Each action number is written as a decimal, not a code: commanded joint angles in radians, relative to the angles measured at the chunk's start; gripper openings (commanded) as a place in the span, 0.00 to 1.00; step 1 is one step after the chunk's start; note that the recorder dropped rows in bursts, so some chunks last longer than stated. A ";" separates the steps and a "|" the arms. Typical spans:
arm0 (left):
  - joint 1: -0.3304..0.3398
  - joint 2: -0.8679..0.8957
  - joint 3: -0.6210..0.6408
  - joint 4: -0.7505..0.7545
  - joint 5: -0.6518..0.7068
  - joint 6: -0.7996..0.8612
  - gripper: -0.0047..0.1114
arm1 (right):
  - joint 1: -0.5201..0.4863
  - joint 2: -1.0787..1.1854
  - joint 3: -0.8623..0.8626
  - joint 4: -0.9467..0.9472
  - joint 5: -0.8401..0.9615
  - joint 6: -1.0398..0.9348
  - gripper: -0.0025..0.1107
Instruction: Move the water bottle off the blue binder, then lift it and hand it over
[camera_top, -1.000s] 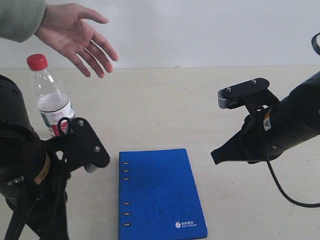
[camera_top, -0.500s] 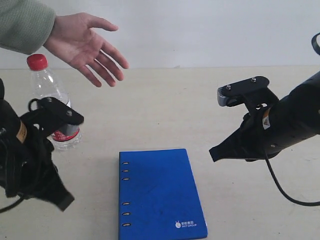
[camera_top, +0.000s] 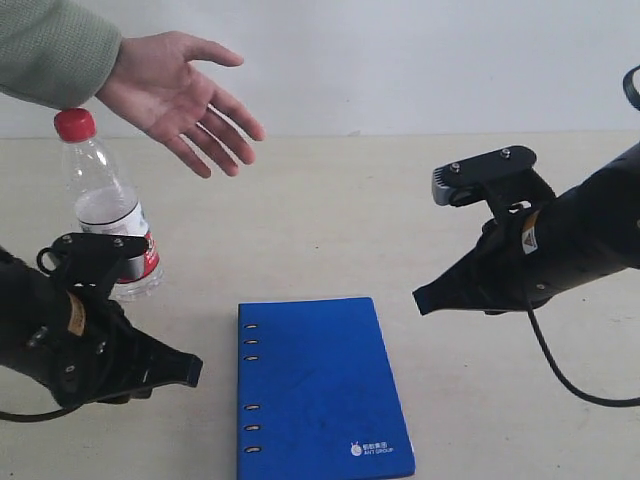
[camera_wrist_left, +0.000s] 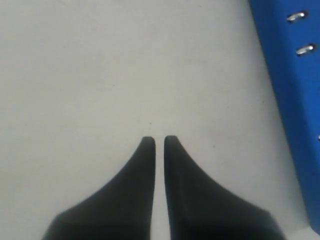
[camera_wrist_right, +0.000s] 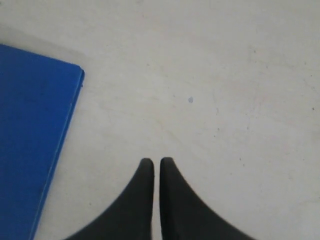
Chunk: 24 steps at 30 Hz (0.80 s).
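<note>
Where the water bottle (camera_top: 105, 210) stands upright on the table (camera_top: 330, 210) at far left, off the blue binder (camera_top: 320, 390) and beneath a person's spread hand (camera_top: 180, 90), your left gripper (camera_top: 190, 372) sits low in front of it, fingers pinched together on nothing. The binder lies flat at centre. Right of it, your right gripper (camera_top: 420, 300) hangs above the table, likewise clenched and empty.

water bottle (camera_top: 105, 215) — on table (camera_top: 340, 210), behind-left of binder (camera_top: 318, 385) | hand (camera_top: 175, 90) above it
</note>
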 joint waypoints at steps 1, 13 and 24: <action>0.001 0.094 -0.053 -0.004 -0.039 -0.013 0.08 | -0.008 -0.007 0.001 0.012 -0.003 0.016 0.02; -0.017 0.139 -0.076 -0.110 -0.142 0.075 0.08 | -0.006 0.119 0.001 0.236 -0.015 -0.226 0.02; -0.129 0.256 -0.111 -0.139 -0.082 0.144 0.08 | -0.006 0.241 -0.004 0.703 -0.075 -0.641 0.02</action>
